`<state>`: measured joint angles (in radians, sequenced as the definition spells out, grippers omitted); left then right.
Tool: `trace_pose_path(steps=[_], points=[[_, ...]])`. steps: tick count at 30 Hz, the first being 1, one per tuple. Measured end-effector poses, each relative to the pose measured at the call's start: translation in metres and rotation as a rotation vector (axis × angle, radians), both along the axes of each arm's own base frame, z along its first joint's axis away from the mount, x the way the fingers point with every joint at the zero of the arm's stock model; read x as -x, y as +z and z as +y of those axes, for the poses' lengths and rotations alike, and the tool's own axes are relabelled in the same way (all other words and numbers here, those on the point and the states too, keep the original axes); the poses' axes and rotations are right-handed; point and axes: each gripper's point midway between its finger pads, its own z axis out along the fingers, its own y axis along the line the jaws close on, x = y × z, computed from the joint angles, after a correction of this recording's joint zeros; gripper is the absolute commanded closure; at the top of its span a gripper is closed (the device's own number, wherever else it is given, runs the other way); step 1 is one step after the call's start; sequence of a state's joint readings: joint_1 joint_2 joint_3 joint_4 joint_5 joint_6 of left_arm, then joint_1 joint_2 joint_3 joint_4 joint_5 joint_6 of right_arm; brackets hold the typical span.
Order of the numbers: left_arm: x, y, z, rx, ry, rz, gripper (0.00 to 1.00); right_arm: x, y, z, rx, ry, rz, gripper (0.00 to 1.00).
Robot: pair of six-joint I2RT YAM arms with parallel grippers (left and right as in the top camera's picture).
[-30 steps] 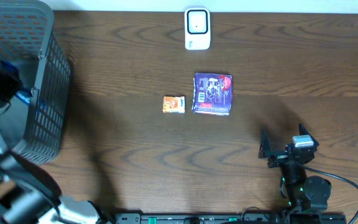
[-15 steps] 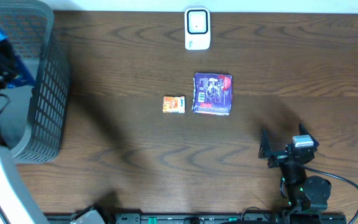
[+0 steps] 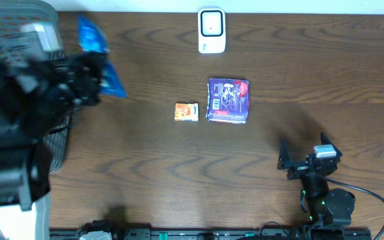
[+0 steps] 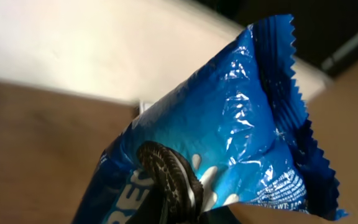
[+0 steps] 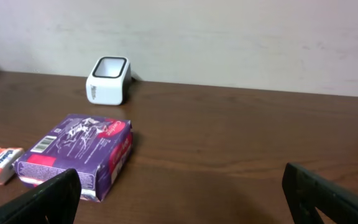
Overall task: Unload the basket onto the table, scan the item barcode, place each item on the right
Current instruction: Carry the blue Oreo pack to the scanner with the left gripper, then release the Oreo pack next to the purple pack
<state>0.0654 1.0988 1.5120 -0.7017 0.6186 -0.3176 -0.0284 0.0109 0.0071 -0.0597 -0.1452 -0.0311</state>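
L arm (image 3: 12,120) is seen high over the basket (image 3: 19,17) at the table's (image 3: 165,173) left edge, blurred. R arm (image 3: 329,203) sits low by the front edge. Bare wood lies btwn them. The box (image 3: 229,100) and orange pack (image 3: 187,111) lie mid-table. L gripper (image 3: 89,70) is pinched on the blue packet (image 3: 99,60), held above the table, well left of the scanner (image 3: 211,31). R gripper (image 3: 304,150) is spread wide, apart from the box.

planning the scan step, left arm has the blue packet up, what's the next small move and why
Probably carry the blue packet, shut in the left gripper, rightward toward the white scanner: it hangs in the air well left of the scanner.
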Motion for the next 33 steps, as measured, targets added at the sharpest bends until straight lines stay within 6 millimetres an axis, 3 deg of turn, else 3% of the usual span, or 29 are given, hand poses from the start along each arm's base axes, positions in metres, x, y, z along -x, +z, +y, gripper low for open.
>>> trace_pose_path(steps=[6, 12, 20, 26, 30, 31, 33], points=[[-0.031, -0.063, -0.047, -0.029, -0.118, 0.202, 0.93, 0.0, 0.0, 0.0, 0.0, 0.0, 0.0, 0.01], [-0.059, -0.152, -0.104, -0.166, -0.179, 0.415, 0.93, 0.0, 0.0, 0.0, 0.0, 0.0, 0.0, 0.01], [-0.073, -0.258, -0.171, -0.282, -0.149, 0.617, 0.93, 0.0, 0.0, 0.0, 0.0, 0.0, 0.0, 0.01], [-0.071, -0.314, -0.202, -0.298, -0.138, 0.715, 0.92, 0.0, 0.0, 0.0, 0.0, 0.0, 0.0, 0.01], [-0.071, -0.327, -0.206, -0.298, -0.125, 0.743, 0.6, 0.0, 0.0, 0.0, 0.0, 0.0, 0.0, 0.01], [-0.071, -0.327, -0.206, -0.298, -0.125, 0.74, 0.54, 0.0, 0.0, 0.0, 0.0, 0.0, 0.0, 0.01], [-0.073, -0.327, -0.206, -0.296, -0.122, 0.735, 0.53, 0.0, 0.0, 0.0, 0.0, 0.0, 0.0, 0.01]])
